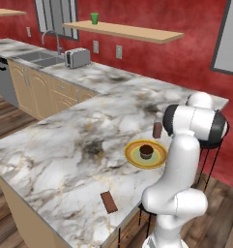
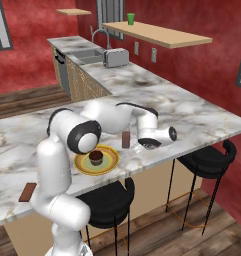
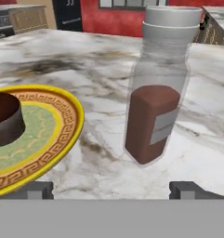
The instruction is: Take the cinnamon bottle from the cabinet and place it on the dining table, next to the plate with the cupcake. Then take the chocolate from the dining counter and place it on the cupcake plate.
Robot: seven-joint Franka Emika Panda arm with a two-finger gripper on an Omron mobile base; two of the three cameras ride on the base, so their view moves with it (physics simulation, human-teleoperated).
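Hand view: cinnamon bottle upright on the bench, just beside the plate, apart from its rim; cupcake on the plate.
Left base view: chocolate flat near the bench edge, well apart from the plate.
Right base view: claw low over the bench, beside the bottle.
Claw: tips spread wide, holding nothing, clear of the bottle.

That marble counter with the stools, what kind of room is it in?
A home kitchen, rendered rather than real. The marble-topped island has bar stools beside it, and along the red wall behind run a sink with a faucet, a toaster and wood cabinets.
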